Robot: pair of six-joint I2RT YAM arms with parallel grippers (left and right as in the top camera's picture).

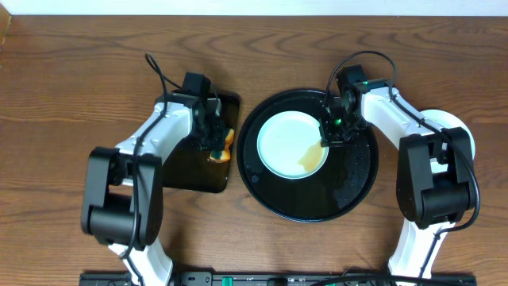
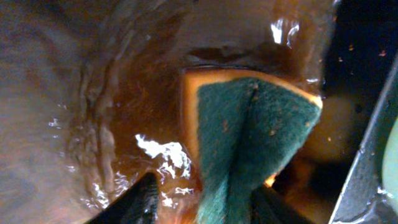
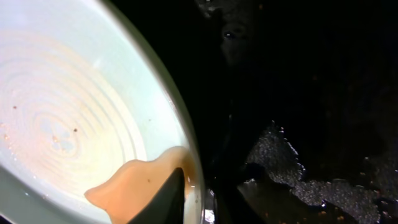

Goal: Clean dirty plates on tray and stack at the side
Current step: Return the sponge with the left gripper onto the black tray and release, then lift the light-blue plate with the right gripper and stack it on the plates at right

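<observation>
One pale mint plate point(image 1: 286, 143) lies in the round black tray point(image 1: 349, 199), with a brown sauce puddle point(image 1: 312, 161) at its right edge. My right gripper point(image 1: 328, 137) straddles that rim. In the right wrist view one finger point(image 3: 171, 199) rests inside the plate point(image 3: 74, 93) in the sauce point(image 3: 134, 183); the other is lost against the dark tray point(image 3: 311, 93). My left gripper point(image 1: 216, 143) hangs over the green-and-orange sponge point(image 1: 222, 152). Its jaws point(image 2: 208, 205) stand apart around the sponge point(image 2: 249, 124), with a gap at the left finger point(image 2: 142, 202).
The sponge lies in a small black rectangular tray point(image 1: 186, 171) that holds brown, rippling water point(image 2: 112, 124). Wet patches and crumbs point(image 3: 323, 180) glisten on the round tray to the right of the plate. Brown wooden table point(image 1: 63, 79) surrounds both trays.
</observation>
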